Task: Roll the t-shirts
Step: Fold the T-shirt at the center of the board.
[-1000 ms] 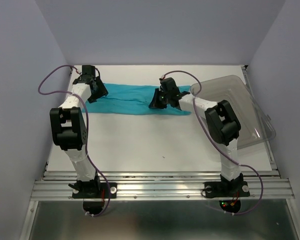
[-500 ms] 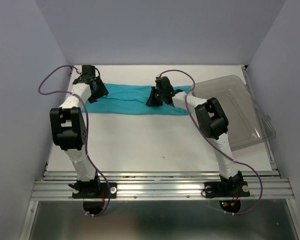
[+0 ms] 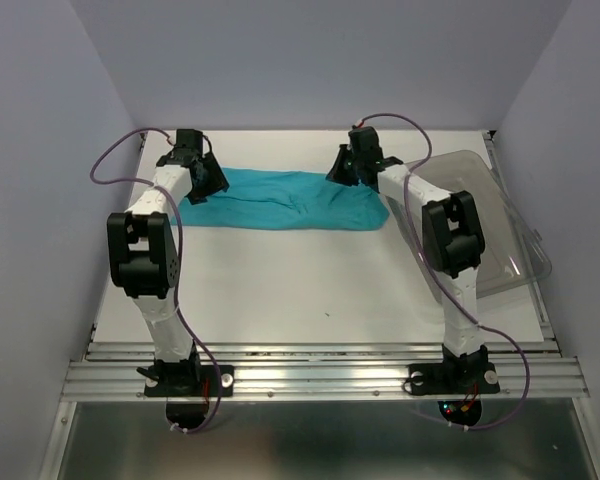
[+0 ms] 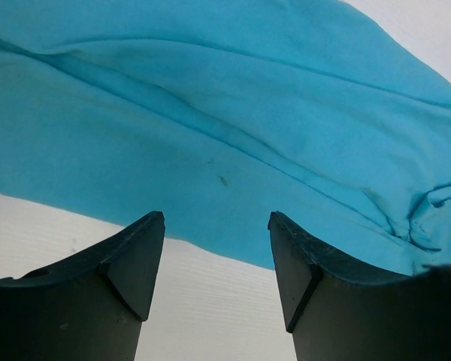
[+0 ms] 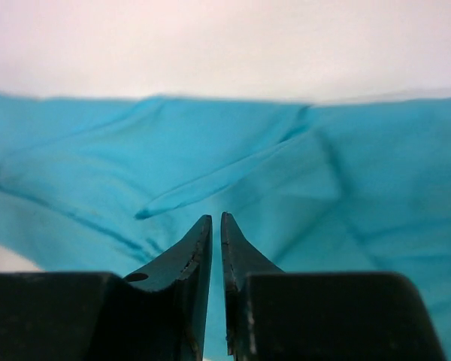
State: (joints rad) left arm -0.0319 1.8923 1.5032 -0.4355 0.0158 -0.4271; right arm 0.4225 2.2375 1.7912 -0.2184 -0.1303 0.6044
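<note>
The teal t-shirt (image 3: 280, 198) lies spread along the worktop's (image 3: 310, 280) far side, its left end hidden beneath the left claw (image 4: 216, 218), whose jaws stand apart. The right arm reaches to the shirt's far right edge, right claw (image 5: 216, 219) pinched together.

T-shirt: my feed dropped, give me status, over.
Left end effector open over left end. Right end effector shut over right end. T-shirt laid out, unrolled. Bin alongside, not blocking.
</note>
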